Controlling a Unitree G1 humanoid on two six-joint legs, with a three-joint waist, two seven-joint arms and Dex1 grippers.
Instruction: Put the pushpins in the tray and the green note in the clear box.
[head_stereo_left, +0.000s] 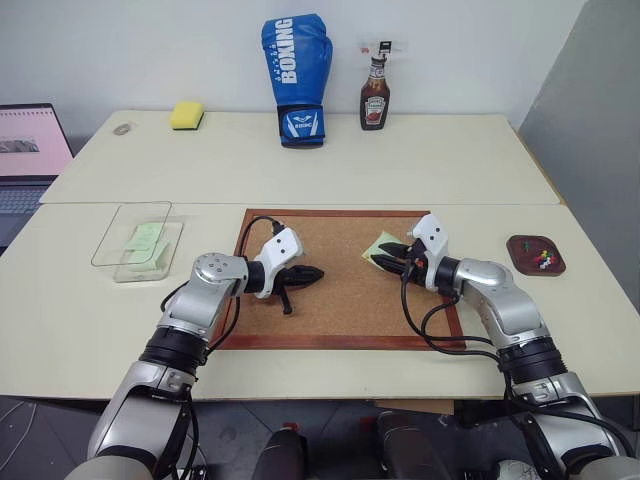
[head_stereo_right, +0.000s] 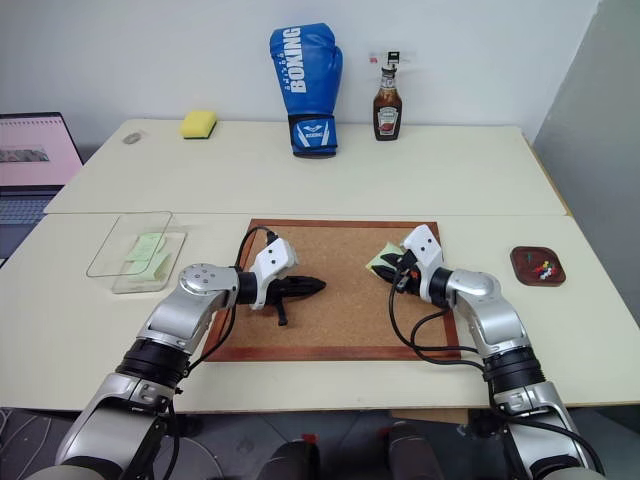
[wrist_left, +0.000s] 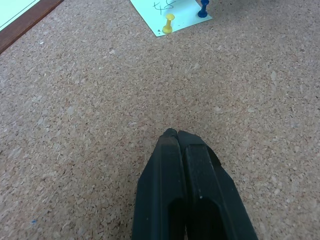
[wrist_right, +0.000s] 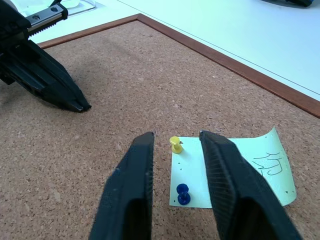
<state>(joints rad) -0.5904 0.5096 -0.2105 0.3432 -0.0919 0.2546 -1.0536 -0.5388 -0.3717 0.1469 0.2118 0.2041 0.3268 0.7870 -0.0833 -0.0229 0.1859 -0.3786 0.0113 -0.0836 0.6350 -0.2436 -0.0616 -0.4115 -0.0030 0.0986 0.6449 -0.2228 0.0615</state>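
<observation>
The green note (wrist_right: 240, 172) lies on the corkboard (head_stereo_left: 330, 300) near its far right corner, with a yellow pushpin (wrist_right: 175, 144) and a blue pushpin (wrist_right: 183, 194) stuck in its edge. My right gripper (wrist_right: 175, 136) is open just over that edge, its fingers either side of the yellow pin without touching it. Further left on the board, my left gripper (head_stereo_left: 315, 271) is shut and empty, pointing toward the note. The tray (head_stereo_left: 535, 254) sits on the table right of the board and holds several pins. The clear box (head_stereo_left: 140, 240) stands left of the board with green notes inside.
A blue boxing glove (head_stereo_left: 297, 80) and a ketchup bottle (head_stereo_left: 375, 95) stand at the back of the table. A yellow sponge (head_stereo_left: 186, 115) lies at the back left. A laptop (head_stereo_left: 25, 150) sits off the left edge.
</observation>
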